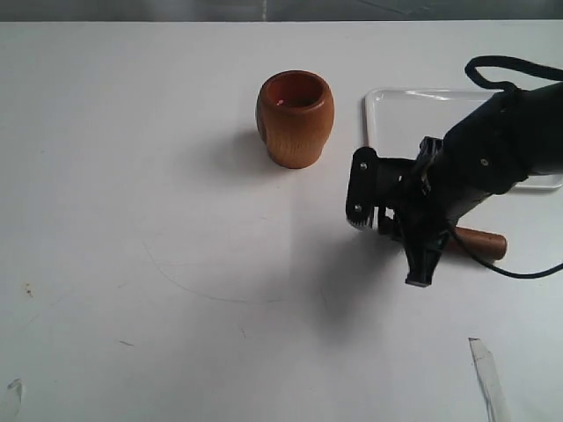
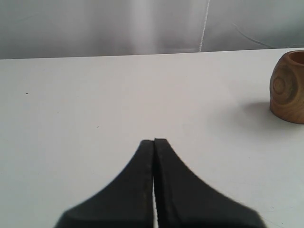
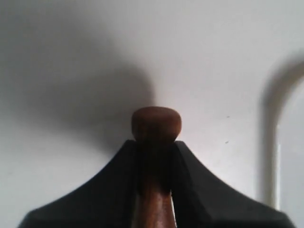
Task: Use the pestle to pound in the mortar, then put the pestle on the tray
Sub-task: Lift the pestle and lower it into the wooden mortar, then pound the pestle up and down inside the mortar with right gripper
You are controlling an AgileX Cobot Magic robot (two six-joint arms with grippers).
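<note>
Mortar: The mortar (image 1: 296,119) is a barrel-shaped cup of reddish-brown wood with rounded sides. It stands upright at upper centre of the exterior view, its round mouth facing up. Ringed grain shows on its side in the left wrist view (image 2: 288,88).
Pestle: The pestle (image 1: 479,243) is a slim stick of dark, smooth wood. Its thicker end juts out to the right of the right gripper, at right of centre in the exterior view.
Pestle axis: It runs nearly level across the exterior frame. The small rounded knob (image 3: 156,122) pokes out just past the fingertips. Whether the pestle touches the table cannot be told.
Tray: The tray (image 1: 396,105) is flat white plastic with rounded corners and a low rim. It sits at the upper right, partly hidden by the black arm.
Right gripper: The right gripper (image 1: 396,230) is clamped narrowly on the pestle's shaft, one finger on each side (image 3: 156,142).
Left gripper: The left gripper (image 2: 154,142) has its black jaws pressed together on nothing, and the mortar is well off to one side.
Table: The table (image 1: 132,220) is matte white with faint scuffs.
Open room: A bare strip separates the mortar from the tray's left rim. The left half and the bottom of the exterior frame lie open.
</note>
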